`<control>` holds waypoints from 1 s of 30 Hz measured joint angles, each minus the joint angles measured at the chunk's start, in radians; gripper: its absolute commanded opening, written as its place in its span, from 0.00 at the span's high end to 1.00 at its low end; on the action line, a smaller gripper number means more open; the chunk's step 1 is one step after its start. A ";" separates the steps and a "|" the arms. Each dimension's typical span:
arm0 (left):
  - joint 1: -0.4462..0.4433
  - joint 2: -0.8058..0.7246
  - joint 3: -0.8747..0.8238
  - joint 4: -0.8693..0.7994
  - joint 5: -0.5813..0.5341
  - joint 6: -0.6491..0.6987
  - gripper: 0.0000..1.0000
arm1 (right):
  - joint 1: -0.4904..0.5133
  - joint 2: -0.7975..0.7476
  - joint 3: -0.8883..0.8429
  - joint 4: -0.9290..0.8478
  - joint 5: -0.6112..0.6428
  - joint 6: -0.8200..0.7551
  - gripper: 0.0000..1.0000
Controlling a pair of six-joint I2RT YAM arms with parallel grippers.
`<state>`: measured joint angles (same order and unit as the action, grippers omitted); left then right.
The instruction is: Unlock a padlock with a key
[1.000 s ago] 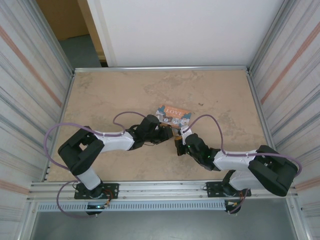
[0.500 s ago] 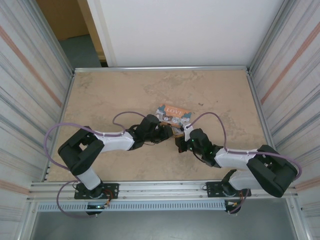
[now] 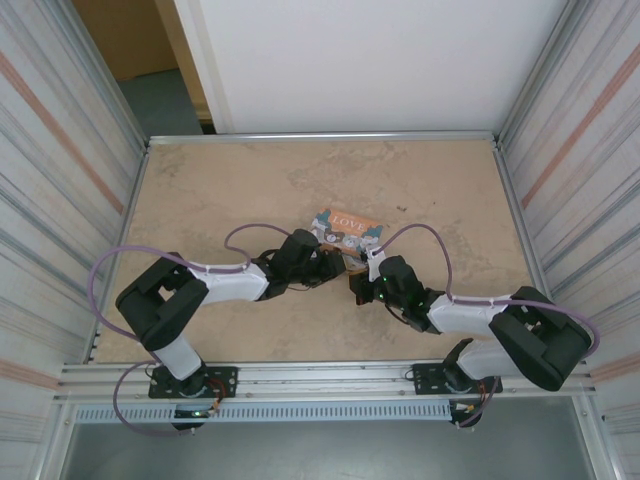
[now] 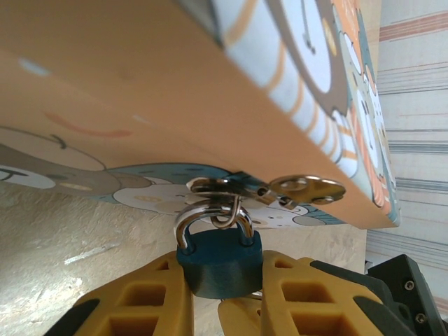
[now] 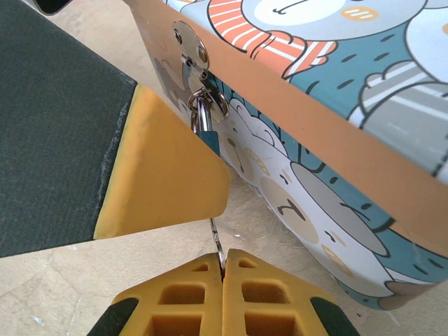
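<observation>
Clamps the padlock (image 4: 218,253) by its dark blue body with the left gripper (image 4: 220,283), open no wider than that body, with a yellow pad (image 4: 143,301) touching each side. Holds it with the pale shackle uppermost in the left wrist view, looped through the metal hasp (image 4: 227,189) on the side of the box (image 4: 126,77). Pinches the key (image 5: 216,241) in the right gripper (image 5: 224,276), closed all the way, pad flat against pad, with just a thin metal blade standing out of the seam. Points that blade toward the underside of the padlock, just beside the box wall. Cannot tell whether the tip sits in the keyhole: hidden behind the corner of a left finger (image 5: 164,164).

Seen from above, brings both grippers together at the near side of the box, nearly touching each other. Finds the box on the table (image 3: 230,180), a little right of centre, well apart from the back rail (image 3: 320,135) and from the ribbed side walls (image 3: 60,160). Leaves broad bare tabletop to the left, to the right and beyond the box. Leaves very little room between the two grippers, the box wall and the tabletop beneath.
</observation>
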<state>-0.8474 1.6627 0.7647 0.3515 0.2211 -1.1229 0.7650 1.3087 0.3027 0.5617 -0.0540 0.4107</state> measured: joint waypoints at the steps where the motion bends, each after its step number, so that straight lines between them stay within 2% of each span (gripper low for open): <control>1: 0.000 0.000 0.000 0.002 -0.002 -0.005 0.78 | 0.000 0.000 0.002 0.000 0.000 0.000 1.00; 12: -0.001 -0.006 -0.004 0.051 -0.043 -0.065 0.77 | -0.013 0.000 0.050 -0.033 0.014 -0.012 1.00; 30: -0.008 -0.017 -0.004 0.126 -0.103 -0.125 0.77 | -0.074 -0.002 0.129 -0.089 -0.045 -0.031 1.00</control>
<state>-0.8558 1.6455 0.7605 0.4774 0.1184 -1.2476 0.6914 1.3067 0.4320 0.4728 -0.0986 0.3801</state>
